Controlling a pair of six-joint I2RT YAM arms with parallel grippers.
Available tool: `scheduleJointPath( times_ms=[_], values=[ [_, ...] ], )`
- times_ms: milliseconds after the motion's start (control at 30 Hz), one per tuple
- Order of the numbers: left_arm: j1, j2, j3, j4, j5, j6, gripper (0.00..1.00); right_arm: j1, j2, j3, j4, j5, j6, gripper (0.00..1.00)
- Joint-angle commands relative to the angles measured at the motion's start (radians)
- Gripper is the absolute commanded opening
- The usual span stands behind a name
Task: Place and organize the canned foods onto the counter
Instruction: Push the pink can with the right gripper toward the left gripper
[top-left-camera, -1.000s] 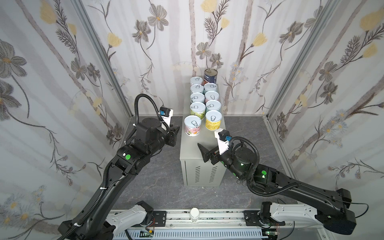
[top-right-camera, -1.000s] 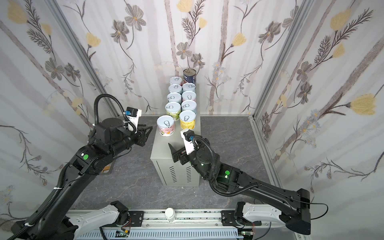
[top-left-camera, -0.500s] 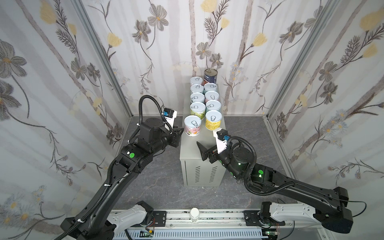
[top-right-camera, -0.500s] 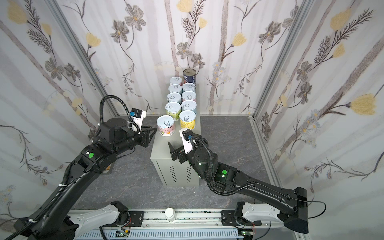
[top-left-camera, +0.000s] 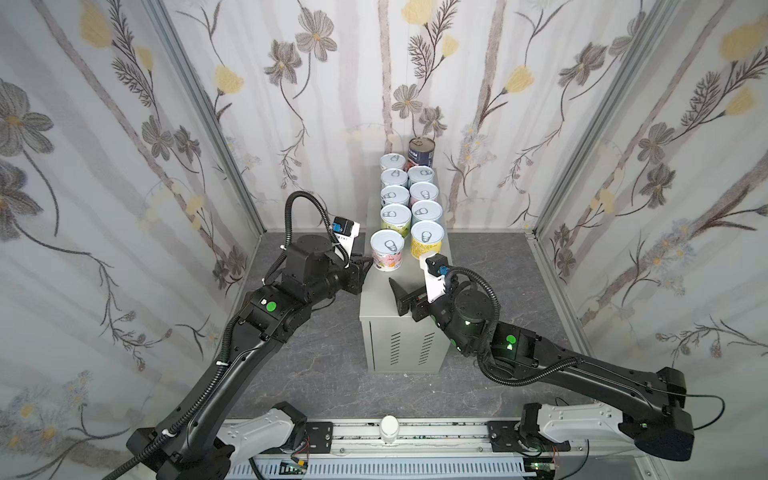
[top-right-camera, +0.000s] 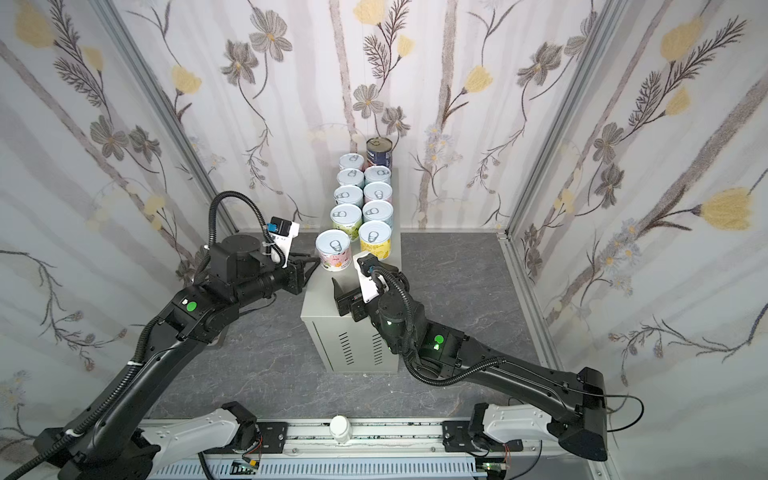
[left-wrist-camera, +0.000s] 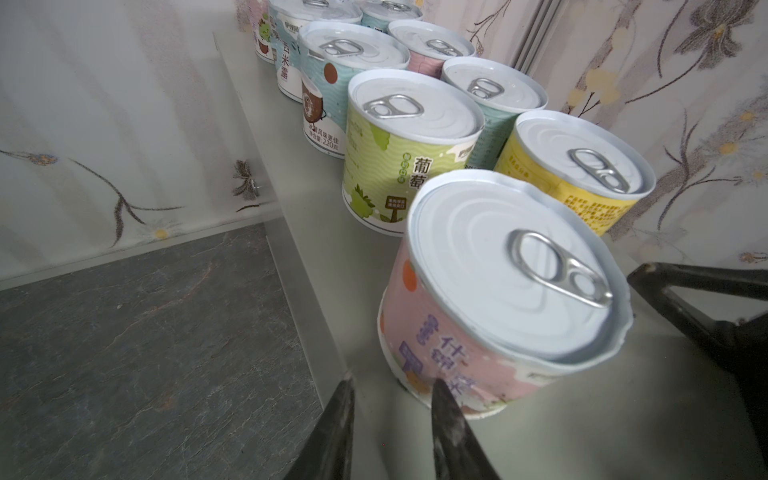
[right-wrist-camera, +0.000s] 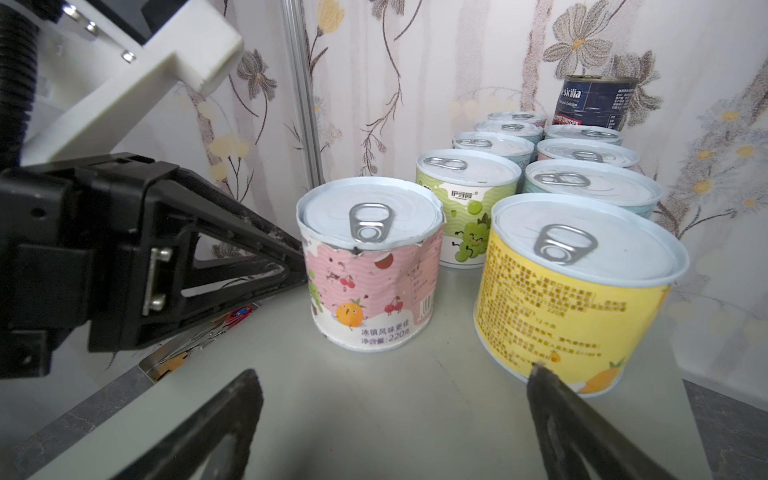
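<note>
Several canned foods stand in two rows on the counter. The nearest are a pink can and a yellow can. A taller dark blue can ends the right row at the back. My left gripper is partly open and empty, its tips against the pink can's left side. My right gripper hovers open over the bare near end of the counter, one fingertip close to the yellow can's base.
The counter stands on a dark marbled floor between floral walls with metal corner posts. A base rail runs along the front. Some small colourful items lie on the floor left of the counter, under my left arm.
My left gripper has moved right to the pink can and now touches its side. My right gripper has shifted slightly forward over the counter's near end, still open.
</note>
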Motion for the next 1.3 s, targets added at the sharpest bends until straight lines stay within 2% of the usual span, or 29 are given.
scheduleJointPath(
  times_ms=[0, 1267],
  values=[
    [0.001, 0.008, -0.003, 0.046, 0.016, 0.008, 0.32, -0.01, 0.002, 0.012, 0.023, 0.024, 0.029, 1.0],
    [0.022, 0.065, -0.017, 0.121, 0.064, 0.046, 0.33, -0.066, 0.024, 0.023, -0.018, 0.053, 0.099, 1.0]
  ],
)
